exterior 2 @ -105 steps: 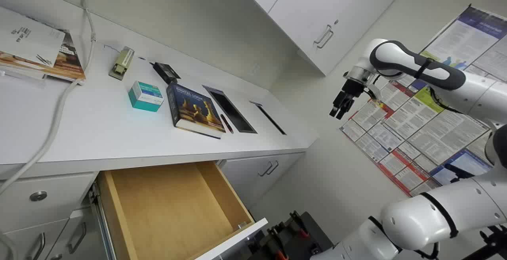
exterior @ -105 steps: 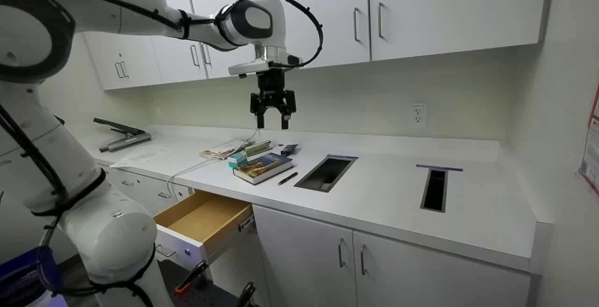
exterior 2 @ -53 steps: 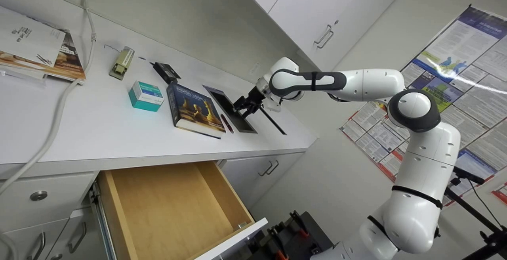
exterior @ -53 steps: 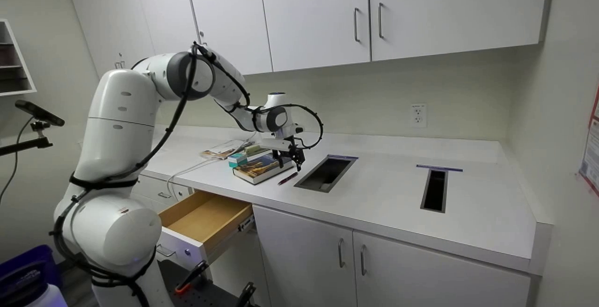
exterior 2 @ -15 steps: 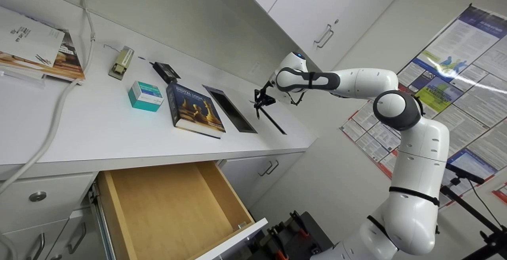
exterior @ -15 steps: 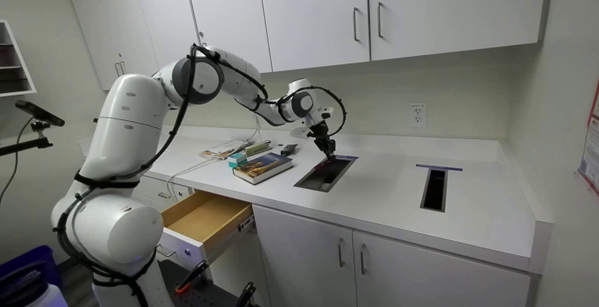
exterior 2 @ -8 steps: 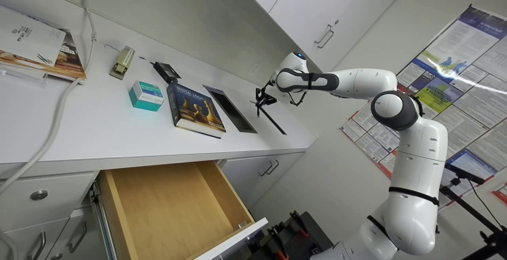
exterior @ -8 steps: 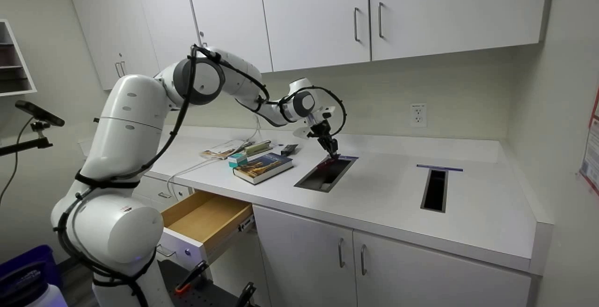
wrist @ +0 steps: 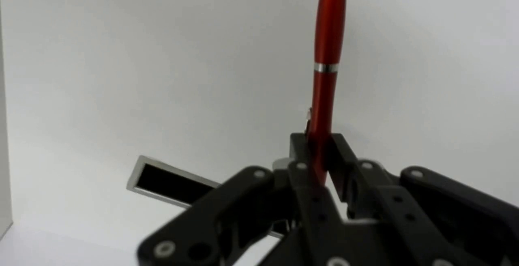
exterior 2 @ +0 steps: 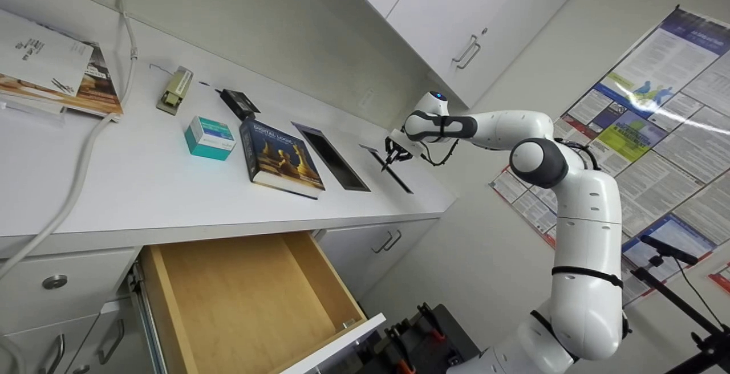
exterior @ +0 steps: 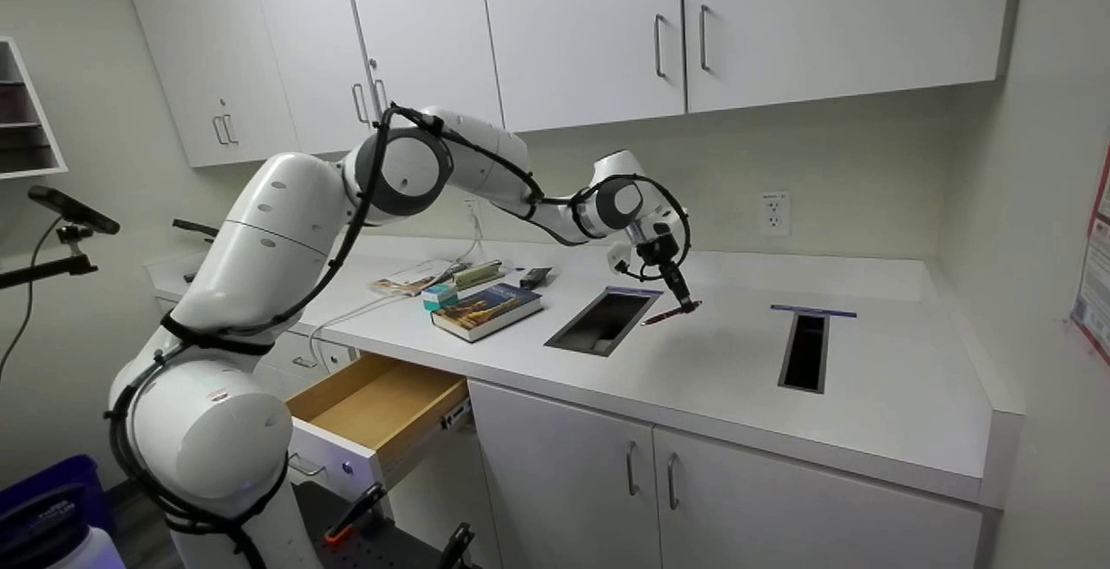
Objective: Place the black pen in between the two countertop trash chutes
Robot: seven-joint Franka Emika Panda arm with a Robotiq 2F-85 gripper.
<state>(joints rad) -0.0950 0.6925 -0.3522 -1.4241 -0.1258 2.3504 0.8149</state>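
My gripper (exterior: pixel 689 304) is shut on the pen (exterior: pixel 663 317), which looks dark in both exterior views. In the wrist view the pen (wrist: pixel 329 26) is red with a silver ring, pinched between the fingertips and pointing away, its far end cut off by the frame. The wider chute (exterior: pixel 611 313) and the narrower chute (exterior: pixel 806 352) are slots sunk in the white counter. The pen is over the stretch between them, closer to the wider one; whether its tip touches the counter I cannot tell. Behind my fingers in the wrist view, the narrower chute (wrist: pixel 174 183) is partly hidden.
A thick book (exterior: pixel 486 310), a teal-and-white box (exterior 2: pixel 210 139) and a small black object (exterior 2: pixel 239 104) lie left of the wider chute. Below the counter a drawer (exterior 2: pixel 245 300) is pulled out. Cabinets (exterior: pixel 590 31) hang above, and a side wall (exterior: pixel 980 231) bounds the right end.
Seven seconds ago the pen lay beside the book and my gripper was open above. It has since been gripped, lifted across the wider chute, and in the last half second carried right and lower.
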